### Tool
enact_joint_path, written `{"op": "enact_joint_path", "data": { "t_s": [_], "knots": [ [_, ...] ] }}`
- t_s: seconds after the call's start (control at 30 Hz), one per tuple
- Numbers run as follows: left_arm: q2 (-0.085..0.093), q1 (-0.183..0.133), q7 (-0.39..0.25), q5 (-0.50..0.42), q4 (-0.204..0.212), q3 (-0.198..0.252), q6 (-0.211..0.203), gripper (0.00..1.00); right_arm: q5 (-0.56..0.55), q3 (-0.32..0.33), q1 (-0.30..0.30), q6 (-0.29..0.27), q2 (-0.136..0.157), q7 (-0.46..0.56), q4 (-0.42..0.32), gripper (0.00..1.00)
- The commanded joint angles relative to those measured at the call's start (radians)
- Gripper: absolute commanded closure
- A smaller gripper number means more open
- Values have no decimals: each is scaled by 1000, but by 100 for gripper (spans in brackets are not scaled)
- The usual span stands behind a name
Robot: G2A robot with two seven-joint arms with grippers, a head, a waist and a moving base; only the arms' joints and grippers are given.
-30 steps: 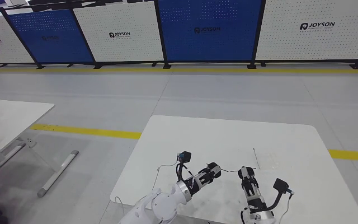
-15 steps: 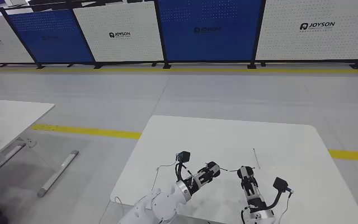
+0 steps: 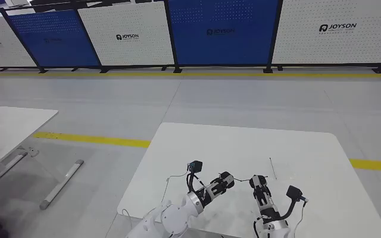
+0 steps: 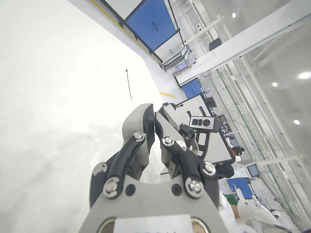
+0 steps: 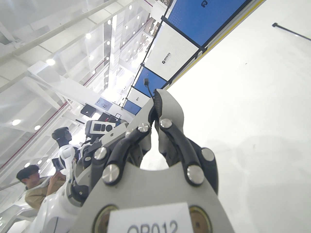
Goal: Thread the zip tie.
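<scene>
Work surface: white table [image 3: 238, 143]. Both arms sit near its near edge, grippers facing each other and just apart.

Right gripper [image 5: 155, 98]: jaws pressed together on the black zip tie [image 5: 147, 82]. In the right wrist view a short curved length of strap rises past the fingertips and ends in the small square head, free in the air and clear of the table.

Left gripper [image 4: 154, 118]: jaws pressed together as well. In the left wrist view a small dark bit shows pinched between the pads at the tips. How much of the strap lies inside cannot be told.

Top view: a thin dark line, the zip tie [image 3: 241, 178], runs between the left gripper [image 3: 229, 178] and the right gripper [image 3: 255, 179], held above the table surface.

A second zip tie [image 3: 272, 168] lies flat on the table beyond the right gripper, nearly straight, touched by neither gripper. It appears also in the left wrist view [image 4: 128, 84] and in the right wrist view [image 5: 289, 31], its head at the end farther from the robot.
</scene>
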Motion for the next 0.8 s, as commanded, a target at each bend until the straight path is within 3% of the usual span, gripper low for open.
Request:
{"op": "enact_joint_path", "data": {
  "t_s": [0.0,0.77],
  "knots": [
    [0,0,0,0,0,0,0,100,-1,1,0,1,-1,-3,0,100],
    [0,0,0,0,0,0,0,100,-1,8,1,5,-5,6,5,100]
  ]
}}
